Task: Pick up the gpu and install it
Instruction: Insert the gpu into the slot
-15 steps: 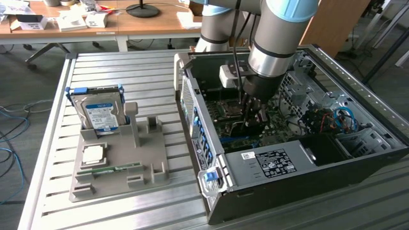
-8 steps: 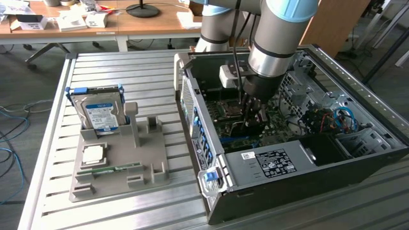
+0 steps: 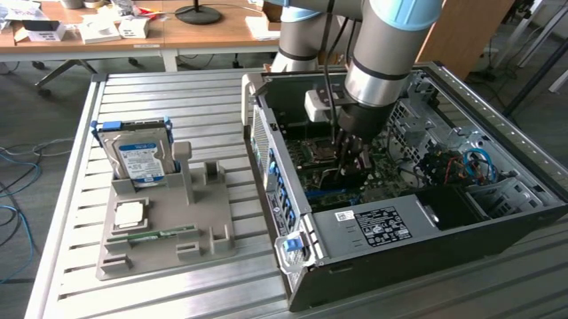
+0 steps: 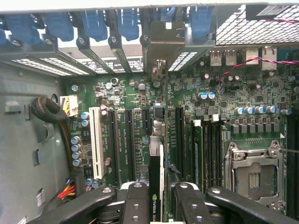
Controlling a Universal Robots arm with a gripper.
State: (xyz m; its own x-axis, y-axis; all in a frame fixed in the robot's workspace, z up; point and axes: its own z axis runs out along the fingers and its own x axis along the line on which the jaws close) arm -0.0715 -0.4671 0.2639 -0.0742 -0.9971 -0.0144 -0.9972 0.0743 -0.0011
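Observation:
The gpu (image 4: 155,175) is a thin dark card seen edge-on in the wrist view, with an NVIDIA label near my fingers and its metal bracket (image 4: 163,44) reaching toward the case's rear slot openings. My gripper (image 4: 156,200) is shut on it, one black finger on each face. The card stands upright just over the black expansion slots of the green motherboard (image 4: 135,93). In the exterior view my gripper (image 3: 352,159) is lowered inside the open computer case (image 3: 382,229), over the motherboard's middle, and the gpu (image 3: 355,174) shows as a dark piece below the fingers.
A white slot (image 4: 97,142) and the processor socket (image 4: 254,175) flank the card. Blue latches (image 4: 126,23) line the rear openings. On the exterior view's left, a grey holder (image 3: 209,232) carries a silver hard drive (image 3: 138,156), a chip (image 3: 130,214) and a green memory stick (image 3: 159,234).

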